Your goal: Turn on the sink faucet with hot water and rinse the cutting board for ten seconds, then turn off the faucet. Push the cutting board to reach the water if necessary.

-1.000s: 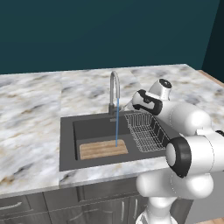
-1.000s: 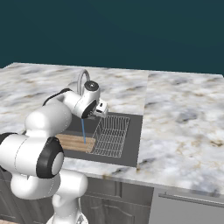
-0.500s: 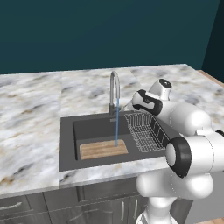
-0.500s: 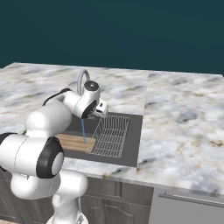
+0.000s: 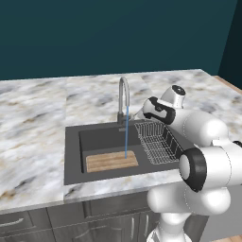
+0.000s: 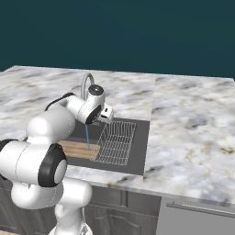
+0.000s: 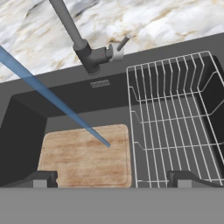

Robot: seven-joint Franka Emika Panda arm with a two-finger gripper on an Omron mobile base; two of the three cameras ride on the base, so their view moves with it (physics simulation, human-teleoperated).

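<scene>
the gripper (image 7: 112, 181) hangs spread and empty over the sink (image 5: 72, 156), likely waiting out the rinse. below it the cutting board (image 7: 85, 155) lies flat in the basin beside the wire rack (image 7: 175, 118), placed so the water (image 7: 57, 99) lands on it; beyond, the sink faucet (image 7: 94, 56)

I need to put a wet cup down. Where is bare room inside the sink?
Only the dark basin floor behind the light-brown wooden cutting board, toward the silver gooseneck faucet. The wire dish rack crowds the other half.
</scene>
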